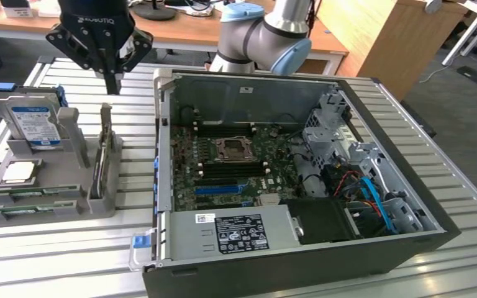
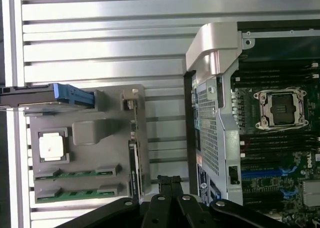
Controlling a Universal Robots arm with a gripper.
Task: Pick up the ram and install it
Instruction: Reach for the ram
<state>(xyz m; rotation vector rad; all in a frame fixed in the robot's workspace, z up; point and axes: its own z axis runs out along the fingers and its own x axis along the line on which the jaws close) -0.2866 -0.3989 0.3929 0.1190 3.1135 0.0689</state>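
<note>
Two green ram sticks (image 1: 35, 194) (image 2: 77, 174) lie flat, side by side, in the front slots of a grey holder (image 1: 72, 205) (image 2: 90, 138) on the exterior view's left. A third thin board (image 1: 104, 149) (image 2: 134, 158) stands on edge along the holder's side nearest the case. My gripper (image 1: 112, 85) (image 2: 170, 182) hangs well above the table behind the holder, fingers pointing down, shut and holding nothing. It touches no ram. The open computer case (image 1: 305, 248) shows its motherboard, with dark memory slots (image 1: 226, 169) (image 2: 280, 140) beside the CPU socket (image 1: 234, 148) (image 2: 280, 107).
The holder also carries an upright blue-labelled hard drive (image 1: 33, 124) (image 2: 70, 95) and a square silver CPU (image 1: 19, 172) (image 2: 52, 148). The case's raised side wall (image 1: 162, 143) (image 2: 212, 112) stands between the holder and the motherboard. A slatted metal table (image 1: 56, 254) lies underneath, and the arm's base (image 1: 259, 37) is behind.
</note>
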